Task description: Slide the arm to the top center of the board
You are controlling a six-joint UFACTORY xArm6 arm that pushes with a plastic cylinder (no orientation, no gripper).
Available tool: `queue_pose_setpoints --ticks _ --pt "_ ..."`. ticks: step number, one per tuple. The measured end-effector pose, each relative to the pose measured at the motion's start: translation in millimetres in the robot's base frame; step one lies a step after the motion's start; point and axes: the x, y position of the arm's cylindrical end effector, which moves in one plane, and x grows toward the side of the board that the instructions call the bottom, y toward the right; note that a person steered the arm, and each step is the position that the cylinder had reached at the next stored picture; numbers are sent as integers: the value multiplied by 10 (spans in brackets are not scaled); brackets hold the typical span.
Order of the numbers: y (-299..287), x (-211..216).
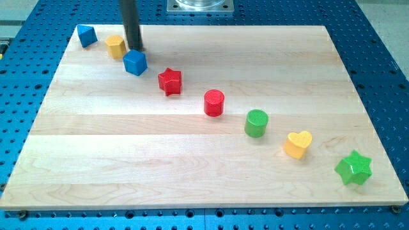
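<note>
My tip touches the wooden board near its top left, well left of the top centre. It stands just above the blue cube and just right of the yellow block. A blue triangular block lies at the far top left. From there a diagonal row runs down to the view's right: red star, red cylinder, green cylinder, yellow heart, green star.
The board lies on a blue perforated table. A metal base plate sits beyond the board's top edge at centre.
</note>
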Motion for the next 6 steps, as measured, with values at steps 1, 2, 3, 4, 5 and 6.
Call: queue_pose_setpoints --ticks 1,2,3,4,5,6 --pt "-124 -1" --pt "412 -185" --pt "867 -519" --pt "1156 -572" --pt "1256 -575" --pt "1261 -575"
